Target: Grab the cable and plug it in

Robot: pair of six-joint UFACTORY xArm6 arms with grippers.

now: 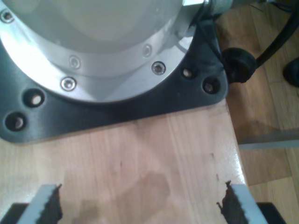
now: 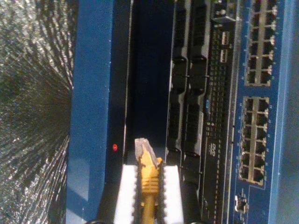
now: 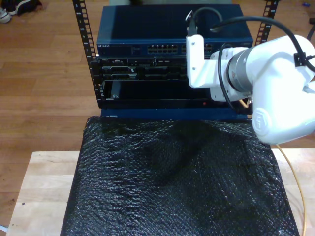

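Observation:
The yellow-orange cable [image 2: 148, 186] is pinched just behind its clear plug [image 2: 142, 148] by my second gripper [image 2: 149, 171], which is shut on it. The plug points at the front of the rack gear, at the dark open bay [image 2: 149, 70] between a blue unit with a red light [image 2: 96, 116] and black modules [image 2: 187, 93]. The blue switch with rows of ports [image 2: 254, 135] lies off to one side. In the exterior view the second arm [image 3: 275, 73] reaches to the rack from the right, and the cable [image 3: 295, 182] trails down behind it. My first gripper [image 1: 140, 205] is open over bare wood.
The rack [image 3: 162, 69] stands at the far end, with its switch [image 3: 162, 48] on top. A black textured mat [image 3: 182, 177] covers the wooden table [image 3: 39, 187] in front of it. An arm's round metal base on a black plate [image 1: 117, 102] sits close ahead of my first gripper, near the table edge.

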